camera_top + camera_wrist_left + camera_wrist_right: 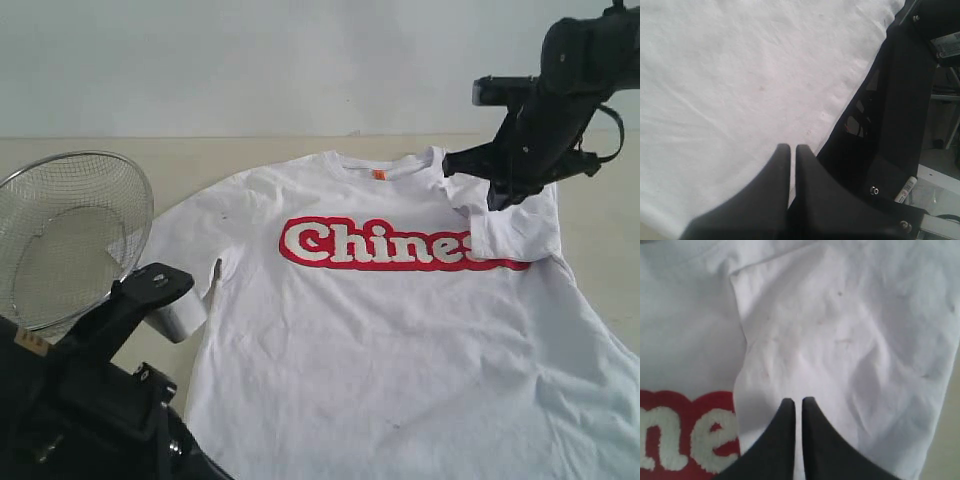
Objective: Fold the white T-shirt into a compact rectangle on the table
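Jaws on the right gripper (801, 401) are sitting pressed together, with no cloth visibly caught between them, hanging just over the turned-in sleeve (840, 340); jaws on the left gripper (792, 148) are likewise standing together, empty, over plain white cloth near an edge of the shirt; the white T-shirt (380, 340) is lying face up and mostly spread on the table (200, 160), with that one sleeve lying folded across the end of the red lettering (380, 245); a wire basket (75, 230) is standing just beside the other sleeve. The shirt is looking light, limp and wrinkly, so it is probably going to sag and drag rather than hold a shape; pinching a hem, sleeve edge or shoulder seam is likely offering the surest hold, flat cloth giving nothing to bite. The exterior view is giving the whole layout, the neck tag (378, 174) and the basket; the wrist views are losing all that, yet they are showing the fingertips and the fold's crease up close.
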Action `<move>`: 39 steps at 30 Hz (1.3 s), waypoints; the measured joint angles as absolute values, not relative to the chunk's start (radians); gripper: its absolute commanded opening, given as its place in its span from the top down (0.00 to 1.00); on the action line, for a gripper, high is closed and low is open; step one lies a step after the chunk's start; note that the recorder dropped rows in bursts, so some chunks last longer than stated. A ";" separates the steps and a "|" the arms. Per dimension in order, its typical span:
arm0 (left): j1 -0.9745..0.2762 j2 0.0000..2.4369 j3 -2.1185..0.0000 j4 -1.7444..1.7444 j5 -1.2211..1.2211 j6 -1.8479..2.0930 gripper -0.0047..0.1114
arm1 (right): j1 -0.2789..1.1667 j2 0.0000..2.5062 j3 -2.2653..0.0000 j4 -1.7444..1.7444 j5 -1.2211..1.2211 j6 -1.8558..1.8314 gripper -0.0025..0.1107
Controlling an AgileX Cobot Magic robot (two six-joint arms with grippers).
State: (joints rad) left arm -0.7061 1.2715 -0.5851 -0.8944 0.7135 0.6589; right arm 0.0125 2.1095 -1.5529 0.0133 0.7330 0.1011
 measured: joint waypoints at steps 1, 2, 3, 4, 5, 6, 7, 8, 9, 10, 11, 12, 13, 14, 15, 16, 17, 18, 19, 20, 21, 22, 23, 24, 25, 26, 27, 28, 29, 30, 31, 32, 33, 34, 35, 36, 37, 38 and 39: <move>-0.706 1.271 -0.585 -0.894 0.714 0.659 0.92 | 0.012 2.123 -1.553 0.020 0.733 0.101 0.98; -0.706 1.271 -0.585 -0.894 0.714 0.659 0.92 | 0.012 2.132 -1.553 0.031 0.731 0.104 0.98; -0.706 1.271 -0.585 -0.894 0.714 0.659 0.92 | 0.012 2.140 -1.553 0.038 0.725 0.104 0.98; -0.706 1.271 -0.585 -0.894 0.714 0.659 0.92 | 0.012 2.147 -1.553 0.049 0.721 0.104 0.98; -0.706 1.271 -0.585 -0.894 0.714 0.659 0.92 | 0.012 2.154 -1.553 0.067 0.715 0.098 0.98; -0.706 1.271 -0.585 -0.894 0.714 0.659 0.92 | 0.012 2.158 -1.554 0.083 0.711 0.089 0.98; -0.706 1.271 -0.585 -0.894 0.714 0.659 0.92 | 0.012 2.165 -1.554 0.104 0.709 0.079 0.98; -0.706 1.271 -0.585 -0.894 0.714 0.659 0.92 | 0.012 2.173 -1.554 0.127 0.709 0.067 0.98; -0.706 1.271 -0.585 -0.894 0.714 0.659 0.92 | 0.012 2.178 -1.554 0.152 0.709 0.056 0.98; -0.706 1.271 -0.585 -0.894 0.714 0.659 0.92 | 0.012 2.184 -1.554 0.175 0.709 0.042 0.98; -0.706 1.271 -0.585 -0.894 0.714 0.659 0.92 | 0.012 2.192 -1.554 0.195 0.711 0.030 0.98; -0.706 1.271 -0.585 -0.894 0.714 0.659 0.92 | 0.012 2.198 -1.554 0.204 0.713 0.026 0.98; -0.706 1.271 -0.585 -0.894 0.714 0.659 0.92 | 0.012 2.205 -1.554 0.213 0.716 0.017 0.98; -0.706 1.271 -0.585 -0.894 0.714 0.659 0.92 | 0.012 2.207 -1.557 0.218 0.719 0.009 0.98; -0.706 1.271 -0.585 -0.894 0.714 0.659 0.92 | 0.012 2.207 -1.559 0.218 0.722 0.000 0.98; -0.706 1.271 -0.585 -0.894 0.714 0.659 0.92 | 0.012 2.209 -1.562 0.219 0.727 0.000 0.98; -0.706 1.271 -0.585 -0.894 0.714 0.659 0.92 | 0.012 2.210 -1.564 0.219 0.731 0.000 0.98; -0.706 1.271 -0.585 -0.894 0.715 0.659 0.92 | 0.012 2.210 -1.564 0.219 0.735 0.000 0.98; -0.706 1.271 -0.585 -0.894 0.715 0.659 0.92 | 0.011 2.210 -1.564 0.221 0.738 -0.006 0.98; -0.706 1.271 -0.585 -0.894 0.715 0.659 0.92 | 0.011 2.210 -1.564 0.221 0.743 -0.012 0.98; -0.706 1.271 -0.585 -0.894 0.715 0.659 0.92 | 0.011 2.210 -1.564 0.221 0.754 -0.021 0.98; -0.706 1.271 -0.585 -0.894 0.715 0.659 0.92 | 0.011 2.207 -1.564 0.224 0.764 -0.027 0.98; -0.706 1.271 -0.585 -0.894 0.715 0.659 0.92 | 0.011 2.201 -1.564 0.225 0.782 -0.034 0.98; -0.706 1.271 -0.585 -0.894 0.715 0.659 0.92 | 0.011 2.192 -1.564 0.226 0.804 -0.041 0.98; -0.706 1.271 -0.585 -0.894 0.715 0.659 0.92 | 0.011 2.182 -1.564 0.228 0.822 -0.045 0.98; -0.706 1.271 -0.585 -0.894 0.715 0.659 0.92 | 0.011 2.166 -1.564 0.228 0.831 -0.045 0.98; -0.706 1.271 -0.585 -0.894 0.715 0.659 0.92 | 0.011 2.145 -1.564 0.228 0.832 -0.045 0.98; -0.706 1.271 -0.585 -0.894 0.715 0.659 0.92 | 0.011 2.124 -1.564 0.226 0.832 -0.041 0.98; -0.706 1.271 -0.585 -0.894 0.715 0.659 0.92 | 0.011 2.094 -1.564 0.224 0.832 -0.037 0.98; -0.706 1.271 -0.585 -0.894 0.715 0.659 0.92 | 0.011 2.065 -1.564 0.224 0.832 -0.031 0.98; -0.706 1.271 -0.585 -0.894 0.715 0.659 0.92 | 0.011 2.041 -1.564 0.222 0.832 -0.027 0.98; -0.706 1.271 -0.585 -0.894 0.715 0.659 0.92 | 0.011 2.010 -1.564 0.222 0.833 -0.022 0.98; -0.706 1.271 -0.585 -0.894 0.715 0.659 0.92 | 0.011 1.992 -1.564 0.219 0.837 -0.018 0.98; -0.706 1.271 -0.585 -0.894 0.715 0.659 0.92 | 0.011 1.972 -1.564 0.220 0.840 -0.016 0.98; -0.706 1.271 -0.585 -0.896 0.715 0.659 0.92 | 0.011 1.953 -1.554 0.220 0.842 -0.011 0.98; -0.706 1.271 -0.585 -0.899 0.715 0.659 0.92 | 0.011 1.933 -1.541 0.222 0.842 -0.008 0.98; -0.706 1.271 -0.585 -0.904 0.715 0.659 0.92 | 0.011 1.916 -1.522 0.227 0.838 0.000 0.98; -0.706 1.271 -0.585 -0.913 0.713 0.659 0.92 | 0.011 1.888 -1.486 0.237 0.825 0.000 0.98; -0.706 1.271 -0.585 -0.922 0.713 0.660 0.92 | 0.011 1.868 -1.455 0.247 0.813 -0.006 0.98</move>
State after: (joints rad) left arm -0.7061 1.2715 -0.5851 -0.9223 0.7133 0.6604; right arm 0.0109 1.8684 -1.4554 0.2471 0.8131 -0.0061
